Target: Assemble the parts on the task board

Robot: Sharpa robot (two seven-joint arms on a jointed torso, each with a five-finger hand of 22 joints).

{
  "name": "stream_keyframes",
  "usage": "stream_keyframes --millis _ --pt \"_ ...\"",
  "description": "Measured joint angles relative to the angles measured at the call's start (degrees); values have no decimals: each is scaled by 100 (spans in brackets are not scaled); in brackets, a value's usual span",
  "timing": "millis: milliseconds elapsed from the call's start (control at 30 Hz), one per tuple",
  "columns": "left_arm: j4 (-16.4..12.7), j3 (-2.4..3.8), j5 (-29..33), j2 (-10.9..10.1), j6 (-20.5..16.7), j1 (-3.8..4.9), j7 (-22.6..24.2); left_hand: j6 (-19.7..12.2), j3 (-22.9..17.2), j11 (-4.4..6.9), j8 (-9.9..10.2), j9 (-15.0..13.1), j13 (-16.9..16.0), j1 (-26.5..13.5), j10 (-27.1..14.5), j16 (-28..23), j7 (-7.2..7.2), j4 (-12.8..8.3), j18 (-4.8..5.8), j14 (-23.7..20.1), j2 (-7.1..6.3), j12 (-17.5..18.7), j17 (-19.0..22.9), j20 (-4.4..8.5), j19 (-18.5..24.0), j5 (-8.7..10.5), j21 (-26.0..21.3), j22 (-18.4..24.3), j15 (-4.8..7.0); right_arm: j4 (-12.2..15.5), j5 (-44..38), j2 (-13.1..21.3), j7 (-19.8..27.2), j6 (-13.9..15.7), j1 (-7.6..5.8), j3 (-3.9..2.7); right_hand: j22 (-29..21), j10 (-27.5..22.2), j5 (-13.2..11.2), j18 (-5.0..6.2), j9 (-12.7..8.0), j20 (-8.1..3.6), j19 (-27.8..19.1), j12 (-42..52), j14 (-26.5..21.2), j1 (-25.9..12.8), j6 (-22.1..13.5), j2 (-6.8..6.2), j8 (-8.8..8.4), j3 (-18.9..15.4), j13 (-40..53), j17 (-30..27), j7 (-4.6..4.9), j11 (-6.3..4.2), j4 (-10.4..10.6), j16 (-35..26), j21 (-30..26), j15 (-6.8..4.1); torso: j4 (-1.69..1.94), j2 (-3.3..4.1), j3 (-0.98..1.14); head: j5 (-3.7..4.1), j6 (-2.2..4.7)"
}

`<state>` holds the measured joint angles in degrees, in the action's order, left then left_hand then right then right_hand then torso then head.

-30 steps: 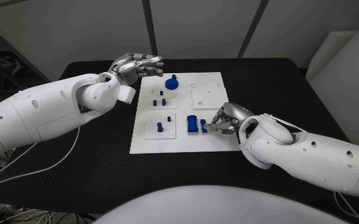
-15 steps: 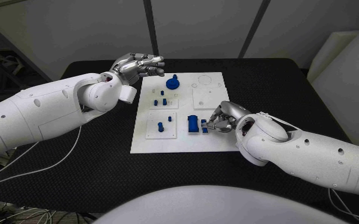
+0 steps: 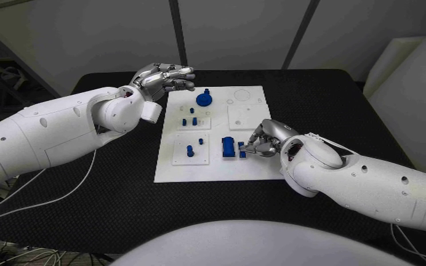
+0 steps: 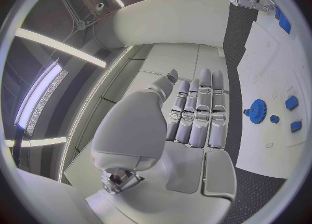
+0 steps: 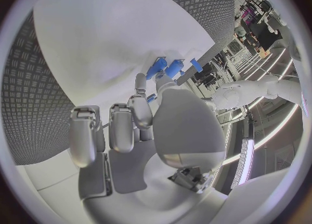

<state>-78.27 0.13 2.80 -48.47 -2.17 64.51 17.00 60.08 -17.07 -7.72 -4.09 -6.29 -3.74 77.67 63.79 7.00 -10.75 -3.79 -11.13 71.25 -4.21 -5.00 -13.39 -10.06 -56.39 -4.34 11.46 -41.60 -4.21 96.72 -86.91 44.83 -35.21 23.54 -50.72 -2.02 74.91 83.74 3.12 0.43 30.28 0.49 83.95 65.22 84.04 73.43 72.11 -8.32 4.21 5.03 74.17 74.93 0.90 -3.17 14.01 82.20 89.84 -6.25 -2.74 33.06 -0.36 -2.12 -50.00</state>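
The white task board (image 3: 213,167) lies in the middle of the black table. On it stand a blue gear (image 3: 204,99), a few small blue parts (image 3: 189,120), a blue peg (image 3: 189,150) and a blue block (image 3: 229,147). My right hand (image 3: 265,138) reaches onto the board's near right part and pinches a small blue part (image 3: 241,150) right beside the block; the wrist view shows the fingertips at the blue pieces (image 5: 158,68). My left hand (image 3: 164,79) hovers above the board's far left corner, fingers extended, holding nothing. Its wrist view shows the gear (image 4: 257,112).
One raised white square plate (image 3: 247,117) and round recesses (image 3: 241,95) take up the board's far right part. Black table (image 3: 337,112) surrounds the board. A white panel (image 3: 395,87) stands at the table's right edge. A cable (image 3: 53,198) trails under my left arm.
My right hand and forearm have edged slightly toward the blue block, still at the small blue part. The left hand has stayed in place.
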Motion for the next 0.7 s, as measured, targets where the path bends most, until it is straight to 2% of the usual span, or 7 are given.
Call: stream_keyframes --millis 167,267,533,600,700 --pt "7 0 0 1 1 0 -2 0 0 0 0 0 0 0 0 0 0 0 0 0 0 0 -5 0 0 0 0 0 0 10 17 20 73 93 5 3 0 0 0 0 8 0 0 0 0 -310 19 4 0 -116 5 0 19 0 221 0 0 0 0 1 0 2 0" --pt "11 0 0 1 2 -1 -3 0 0 0 0 0 0 0 0 0 0 0 0 0 0 0 -5 0 0 0 0 0 0 11 79 42 182 150 5 3 0 0 -13 0 32 -13 13 0 0 -493 50 14 0 -150 18 0 -12 0 266 0 0 0 0 1 -1 7 0" --pt "11 0 0 -2 7 -2 -11 0 0 0 0 0 0 0 0 0 0 0 0 0 0 0 -4 0 0 0 -22 7 0 70 258 151 461 182 6 5 0 0 -30 0 46 -42 1 0 0 -536 50 -5 0 -177 24 -1 -12 0 272 0 0 0 1 5 -2 11 0" --pt "10 0 0 -6 7 -3 -13 0 0 0 0 -1 0 0 0 0 0 0 0 0 0 0 -4 0 0 0 -22 8 0 104 294 198 507 163 6 5 0 0 -30 0 58 -42 1 0 0 -470 50 -59 0 -161 24 -1 -12 0 241 0 0 0 1 5 -2 9 0" --pt "8 0 0 -9 8 -3 -16 0 0 0 0 -1 0 0 0 0 0 0 0 0 0 0 -4 0 0 0 -22 7 0 145 331 259 546 121 7 6 0 0 -30 0 72 -42 1 0 0 -298 50 -41 0 -137 23 -1 -12 0 217 0 0 0 0 5 -2 8 0"
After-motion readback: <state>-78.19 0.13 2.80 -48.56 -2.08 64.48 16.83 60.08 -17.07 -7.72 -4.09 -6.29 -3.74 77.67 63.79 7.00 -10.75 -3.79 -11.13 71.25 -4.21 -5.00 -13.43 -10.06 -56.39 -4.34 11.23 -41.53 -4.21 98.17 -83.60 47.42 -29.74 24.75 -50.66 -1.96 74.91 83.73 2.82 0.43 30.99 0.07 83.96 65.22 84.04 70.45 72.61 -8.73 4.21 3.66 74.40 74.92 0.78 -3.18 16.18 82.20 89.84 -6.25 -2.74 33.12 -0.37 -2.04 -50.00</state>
